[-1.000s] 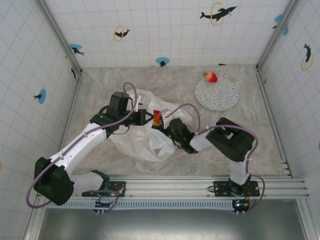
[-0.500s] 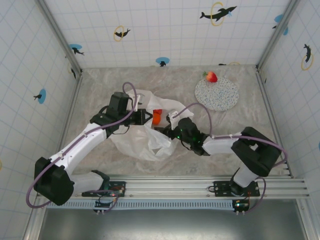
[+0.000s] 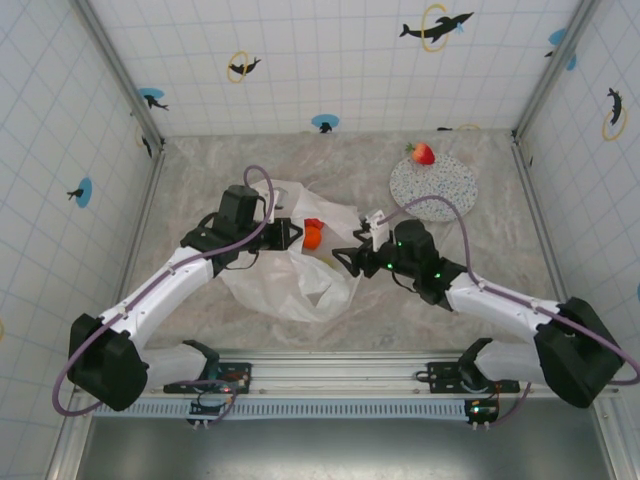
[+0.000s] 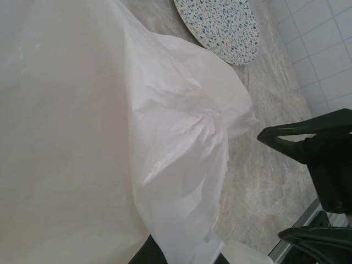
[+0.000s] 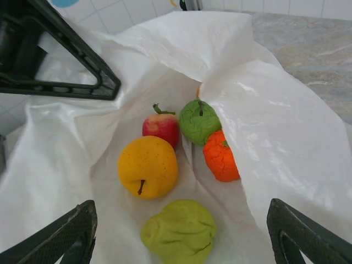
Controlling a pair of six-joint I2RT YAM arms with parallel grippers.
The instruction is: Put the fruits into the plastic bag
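Top view: the plastic bag (image 3: pixel 280 290), near the centre of the tabletop (image 3: pixel 220 165), is clamped at its rim by the closed left gripper (image 3: pixel 292 235). Right wrist view: five fruits (image 5: pixel 148 166) are seen inside it, just ahead of the wide-spread, empty right gripper (image 5: pixel 181 234).

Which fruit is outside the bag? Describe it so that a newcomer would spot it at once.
Find the round speckled plate at the far right of the table. At its far edge sits a small red fruit with a green leafy top. It is alone there; the other fruits lie inside the white plastic bag nearer the middle.
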